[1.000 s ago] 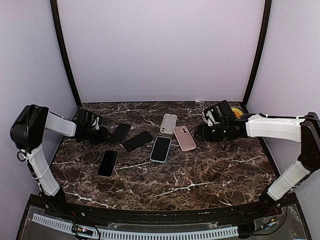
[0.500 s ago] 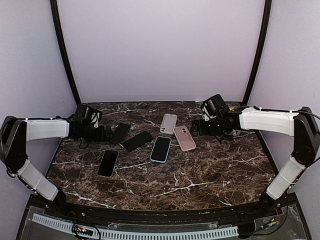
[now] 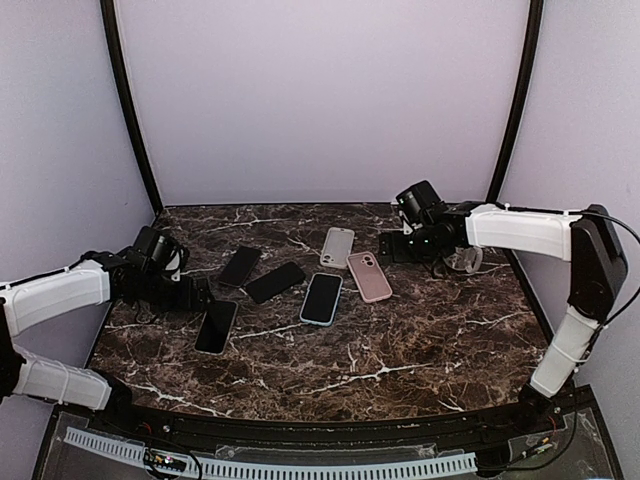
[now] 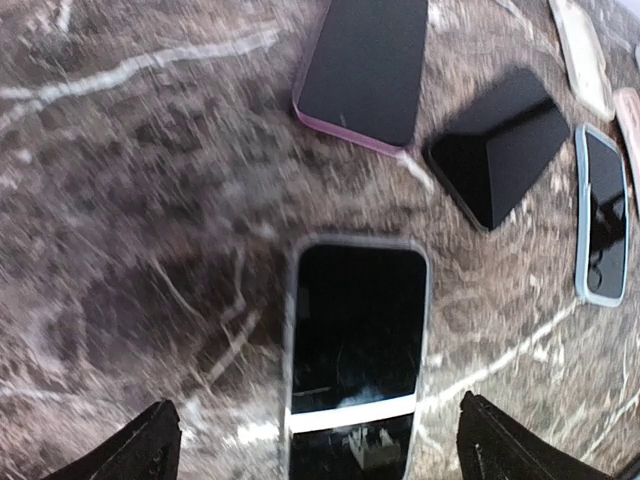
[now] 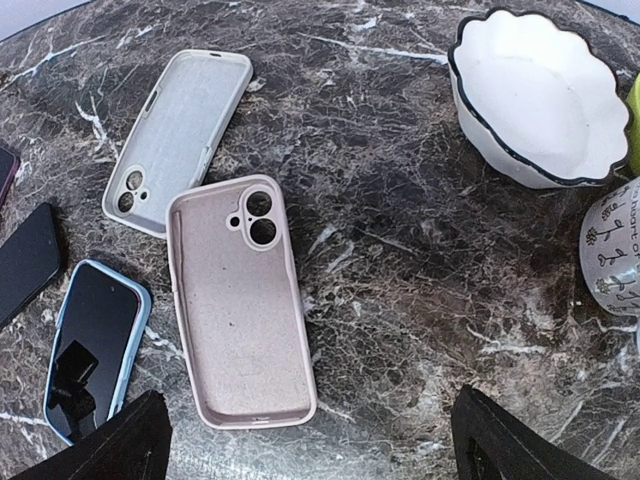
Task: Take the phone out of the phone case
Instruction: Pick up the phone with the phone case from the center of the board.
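Observation:
Several phones lie on the marble table (image 3: 400, 350). A phone in a grey case (image 4: 358, 340) lies front left, also seen from above as the grey-cased phone (image 3: 216, 326). My left gripper (image 4: 320, 455) hangs open over its near end, one finger on each side, not touching; from above the left gripper (image 3: 193, 292) is just left of it. A phone in a purple case (image 4: 365, 70), a bare black phone (image 4: 510, 145) and a phone in a blue case (image 3: 321, 298) lie further on. My right gripper (image 5: 310, 450) is open, empty, beside an empty pink case (image 5: 240, 300).
An empty white case (image 5: 175, 140) lies behind the pink one. A white scalloped bowl (image 5: 540, 90) and a patterned cup (image 5: 615, 250) stand at the back right. Dark frame posts (image 3: 128, 110) and the lilac walls close in the table's sides and back.
Both grippers have opened wide. The left arm swung toward the near left, over the grey-cased phone. The right gripper moved slightly back.

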You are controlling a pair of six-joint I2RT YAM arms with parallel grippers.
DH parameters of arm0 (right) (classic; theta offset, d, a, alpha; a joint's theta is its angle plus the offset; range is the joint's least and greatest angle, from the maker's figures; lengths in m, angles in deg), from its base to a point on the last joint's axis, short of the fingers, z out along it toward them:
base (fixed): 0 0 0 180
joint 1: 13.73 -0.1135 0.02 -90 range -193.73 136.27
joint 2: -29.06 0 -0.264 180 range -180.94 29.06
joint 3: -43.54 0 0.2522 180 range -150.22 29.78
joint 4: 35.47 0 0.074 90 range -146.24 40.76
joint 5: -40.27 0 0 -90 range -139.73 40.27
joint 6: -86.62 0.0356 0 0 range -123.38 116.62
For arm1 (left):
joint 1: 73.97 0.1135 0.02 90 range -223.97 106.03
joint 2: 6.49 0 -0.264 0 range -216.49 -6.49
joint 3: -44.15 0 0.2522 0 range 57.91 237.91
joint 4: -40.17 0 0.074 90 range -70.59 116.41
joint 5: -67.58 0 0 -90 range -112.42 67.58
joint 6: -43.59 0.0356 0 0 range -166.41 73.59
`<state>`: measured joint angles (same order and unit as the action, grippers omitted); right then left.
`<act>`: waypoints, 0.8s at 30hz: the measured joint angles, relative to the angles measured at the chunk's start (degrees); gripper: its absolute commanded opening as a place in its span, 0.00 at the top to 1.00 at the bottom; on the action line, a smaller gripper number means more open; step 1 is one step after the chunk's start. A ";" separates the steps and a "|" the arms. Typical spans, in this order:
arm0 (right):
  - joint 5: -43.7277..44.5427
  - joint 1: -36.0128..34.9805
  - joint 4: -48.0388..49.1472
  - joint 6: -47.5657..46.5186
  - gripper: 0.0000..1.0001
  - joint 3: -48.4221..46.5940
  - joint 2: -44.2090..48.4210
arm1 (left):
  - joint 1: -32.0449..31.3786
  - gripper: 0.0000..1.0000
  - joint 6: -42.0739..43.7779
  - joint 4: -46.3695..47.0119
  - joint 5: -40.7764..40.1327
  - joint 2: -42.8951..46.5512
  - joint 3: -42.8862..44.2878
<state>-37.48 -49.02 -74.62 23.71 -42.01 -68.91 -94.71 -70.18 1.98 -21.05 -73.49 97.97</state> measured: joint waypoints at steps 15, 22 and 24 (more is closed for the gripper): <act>-2.40 0.15 -0.61 -0.33 0.01 0.98 -0.61 | -9.94 0.01 -2.34 -5.62 -0.50 -12.15 1.88; -2.40 0.15 -0.70 -0.46 0.01 1.01 -0.61 | -10.80 0.01 -3.50 -5.73 -2.97 -13.86 1.95; -2.40 0.15 -0.72 -0.46 0.01 1.01 -0.61 | -11.13 0.02 -3.74 -5.77 -3.93 -14.86 2.12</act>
<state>-39.88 -48.86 -75.34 23.25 -41.00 -69.52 -105.83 -73.92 -3.79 -24.99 -88.35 100.09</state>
